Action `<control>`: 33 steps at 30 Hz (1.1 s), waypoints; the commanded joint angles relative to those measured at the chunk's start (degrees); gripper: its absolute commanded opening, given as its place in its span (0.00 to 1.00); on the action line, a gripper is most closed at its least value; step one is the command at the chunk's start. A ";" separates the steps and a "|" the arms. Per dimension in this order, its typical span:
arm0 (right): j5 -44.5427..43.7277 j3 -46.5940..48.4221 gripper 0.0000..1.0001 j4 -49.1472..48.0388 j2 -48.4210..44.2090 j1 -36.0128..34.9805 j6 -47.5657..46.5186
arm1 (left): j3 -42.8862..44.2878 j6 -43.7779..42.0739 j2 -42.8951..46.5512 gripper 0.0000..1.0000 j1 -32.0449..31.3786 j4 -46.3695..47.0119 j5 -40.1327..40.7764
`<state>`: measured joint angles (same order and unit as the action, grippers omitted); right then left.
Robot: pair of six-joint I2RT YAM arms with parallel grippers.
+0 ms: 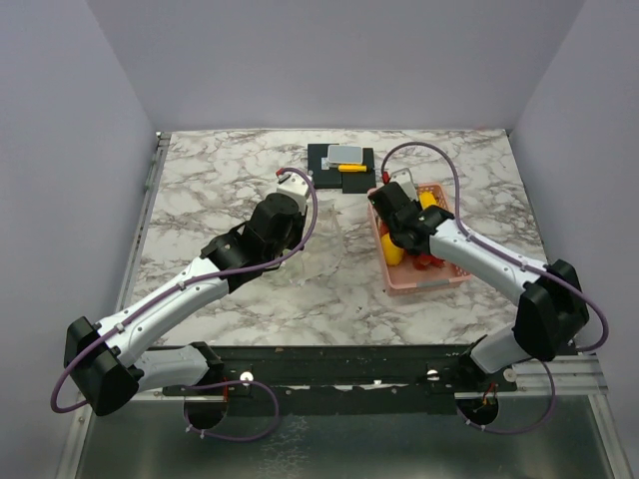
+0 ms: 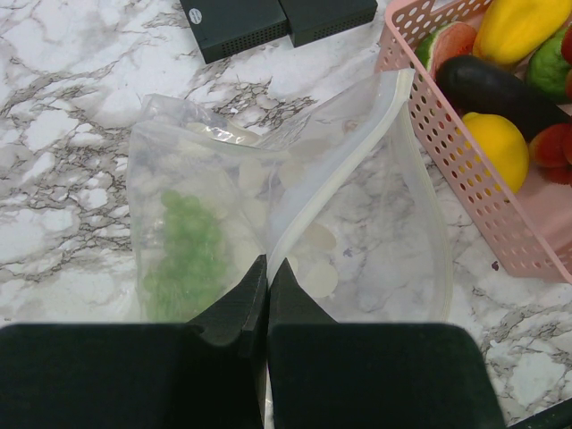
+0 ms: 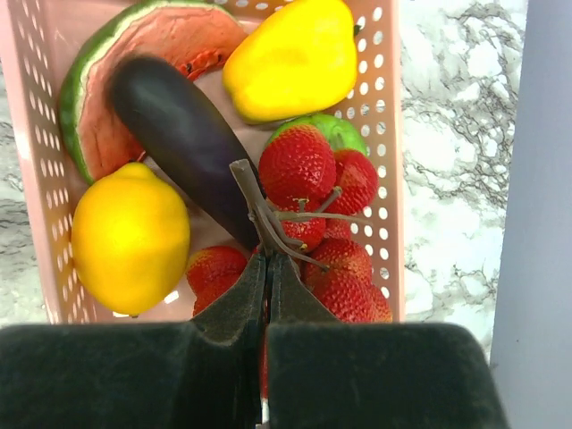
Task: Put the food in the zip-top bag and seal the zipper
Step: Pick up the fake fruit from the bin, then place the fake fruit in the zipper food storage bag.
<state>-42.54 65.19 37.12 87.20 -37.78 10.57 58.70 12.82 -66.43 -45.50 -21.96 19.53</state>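
The clear zip-top bag is held up by its rim over the marble with its mouth gaping toward the basket, and a green bunch of grapes shows through it. My left gripper is shut on the bag's white zipper rim. The rest of the food sits in the pink basket: a lemon, a dark eggplant, a yellow pepper, a watermelon slice and a bunch of strawberries. My right gripper is shut on the brown stem of the strawberries, over the basket.
The pink basket stands right of the bag. Black boxes with a yellow-and-grey item on top sit at the back centre. White walls close in the table on three sides.
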 commanded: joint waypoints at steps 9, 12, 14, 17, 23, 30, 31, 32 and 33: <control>2.64 0.59 0.01 0.22 -12.95 -0.51 0.99 | -0.25 -0.19 0.08 0.00 -0.29 0.78 0.60; 4.51 0.64 0.01 -0.73 -15.96 -0.93 0.18 | -0.25 -0.19 0.08 0.00 -0.30 0.77 0.63; 6.31 0.90 0.01 -1.10 -17.88 -1.63 -0.06 | -0.25 -0.13 0.01 0.00 -0.30 0.77 0.61; 9.80 1.31 0.01 -2.14 -20.91 -2.95 -0.21 | -0.25 -0.08 -0.01 0.00 -0.29 0.78 0.60; 14.59 3.60 0.01 -2.81 -24.41 -7.06 0.09 | -0.25 -0.14 -0.19 0.00 -0.28 0.77 0.68; 19.58 5.07 0.01 -5.86 -26.11 -11.92 1.58 | -0.25 -0.16 -0.10 0.00 -0.29 0.77 0.69; 20.32 5.24 0.01 -6.50 -26.18 -12.49 1.83 | -0.25 -0.17 -0.03 0.00 -0.30 0.80 0.66; 21.01 5.36 0.01 -7.10 -26.25 -12.99 2.06 | -0.25 -0.16 -0.01 0.00 -0.30 0.80 0.68; 21.42 5.45 0.01 -7.94 -26.35 -13.61 2.21 | -0.25 -0.20 0.00 0.00 -0.30 0.78 0.69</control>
<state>-25.52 68.45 33.69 61.93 -49.47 11.62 58.70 12.82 -66.46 -45.50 -21.96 19.53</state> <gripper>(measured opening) 0.012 0.005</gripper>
